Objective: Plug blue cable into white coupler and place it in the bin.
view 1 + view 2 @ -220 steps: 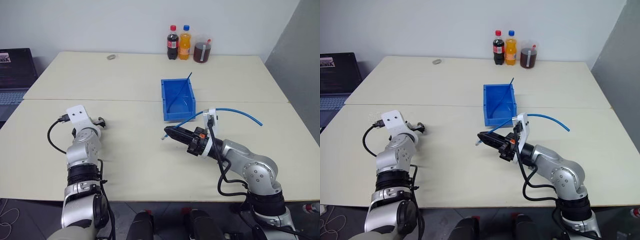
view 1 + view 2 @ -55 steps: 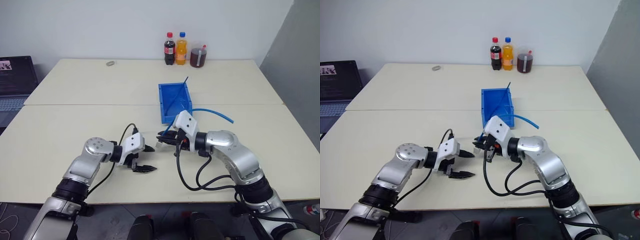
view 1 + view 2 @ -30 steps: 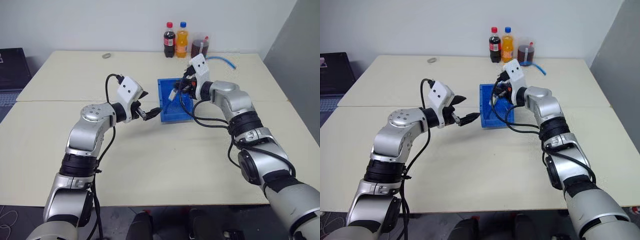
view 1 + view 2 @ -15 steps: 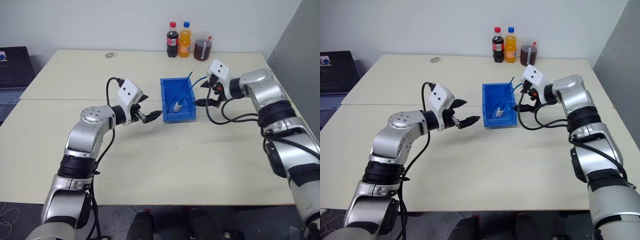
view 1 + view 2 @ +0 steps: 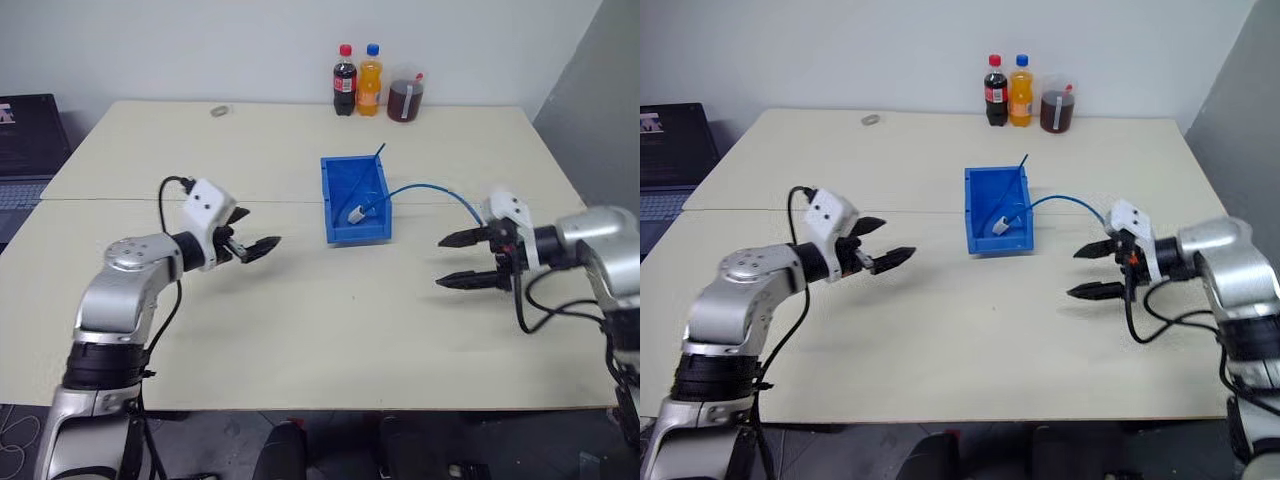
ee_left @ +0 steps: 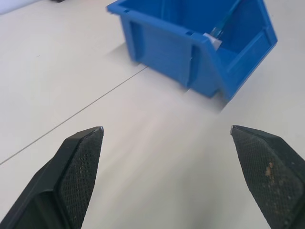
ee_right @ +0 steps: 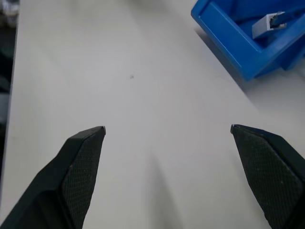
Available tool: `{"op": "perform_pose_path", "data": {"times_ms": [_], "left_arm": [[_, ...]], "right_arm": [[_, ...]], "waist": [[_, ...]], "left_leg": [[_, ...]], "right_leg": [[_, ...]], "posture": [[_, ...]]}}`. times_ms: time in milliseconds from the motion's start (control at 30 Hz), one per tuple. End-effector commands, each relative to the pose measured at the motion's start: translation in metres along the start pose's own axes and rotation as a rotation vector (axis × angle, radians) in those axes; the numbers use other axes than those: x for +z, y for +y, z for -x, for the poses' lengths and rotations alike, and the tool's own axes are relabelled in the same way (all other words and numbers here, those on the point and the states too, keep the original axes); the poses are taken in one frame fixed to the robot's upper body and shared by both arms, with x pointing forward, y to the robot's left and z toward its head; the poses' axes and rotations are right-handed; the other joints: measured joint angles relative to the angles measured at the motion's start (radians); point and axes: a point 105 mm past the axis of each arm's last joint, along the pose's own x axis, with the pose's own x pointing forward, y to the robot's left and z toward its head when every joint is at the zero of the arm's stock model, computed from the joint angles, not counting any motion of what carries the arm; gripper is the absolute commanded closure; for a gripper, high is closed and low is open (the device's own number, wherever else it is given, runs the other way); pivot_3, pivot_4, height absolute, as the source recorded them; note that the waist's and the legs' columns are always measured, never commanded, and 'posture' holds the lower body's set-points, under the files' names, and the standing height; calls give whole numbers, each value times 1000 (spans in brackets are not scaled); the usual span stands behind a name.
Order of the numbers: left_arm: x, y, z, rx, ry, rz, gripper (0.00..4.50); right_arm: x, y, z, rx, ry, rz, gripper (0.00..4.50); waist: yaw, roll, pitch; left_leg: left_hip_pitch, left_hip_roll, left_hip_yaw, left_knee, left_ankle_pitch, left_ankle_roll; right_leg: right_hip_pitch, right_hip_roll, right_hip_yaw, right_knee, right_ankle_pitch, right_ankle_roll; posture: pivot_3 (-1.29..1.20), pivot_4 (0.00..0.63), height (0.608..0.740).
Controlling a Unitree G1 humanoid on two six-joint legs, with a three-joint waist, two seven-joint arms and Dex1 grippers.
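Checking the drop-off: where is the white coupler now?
In the left eye view, the white coupler lies inside the bin, with the blue cable trailing out to its right.

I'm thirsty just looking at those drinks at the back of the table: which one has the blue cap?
The middle one, the orange bottle. The dark cola bottle to its left has a red cap, and the jar of brown drink stands on its right.

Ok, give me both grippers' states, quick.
Left gripper: open, holding nothing.
Right gripper: open, holding nothing.
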Motion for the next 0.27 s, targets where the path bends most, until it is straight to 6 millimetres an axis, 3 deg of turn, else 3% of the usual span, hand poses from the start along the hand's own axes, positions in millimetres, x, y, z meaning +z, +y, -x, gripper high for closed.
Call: {"op": "perform_pose_path", "data": {"times_ms": [33,133,267], "left_arm": [[0,10,25,102,-47,39,0],[-12,8,35,131,-33,68,0],[-16,7,39,152,-46,91,0]], "right_arm": [[13,18,5,-130,-240,-80,14],[7,15,1,-303,-317,-93,14],[2,19,-6,-360,-327,-83,14]], "waist": [[0,0,0],[-1,-2,0],[2,-1,1]], "left_leg": [[0,0,0,1,0,0],[5,1,-1,3,0,0],[5,1,-1,4,1,0]], "right_leg": [[1,0,0,0,0,1],[5,1,0,4,0,3],[4,2,1,5,-1,9]], "posture": [[0,150,740],[0,150,740],[0,150,740]]}}
